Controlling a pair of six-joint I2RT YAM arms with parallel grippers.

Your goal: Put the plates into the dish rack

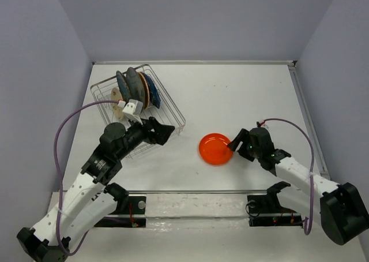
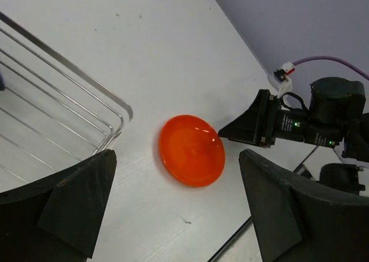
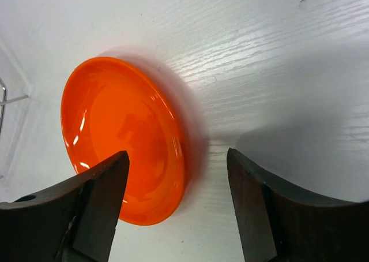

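Right gripper (image 1: 233, 146) (image 3: 177, 158): fingers spread, straddling rim of orange-red plate (image 1: 215, 149) (image 3: 121, 135) (image 2: 192, 150). One finger over plate's edge, other over bare table (image 1: 242, 94) just beside it. Contact with rim: cannot tell. Plate lies flat, face up.

Left gripper (image 1: 167, 132) (image 2: 176, 158): fingers spread, nothing between, at near edge of dish rack (image 1: 176, 112) (image 2: 86, 80). Orange-red plate ahead of it, past rack corner, apart from wire.

Other plates (image 1: 135, 88) stand on edge in rack, beyond left gripper.
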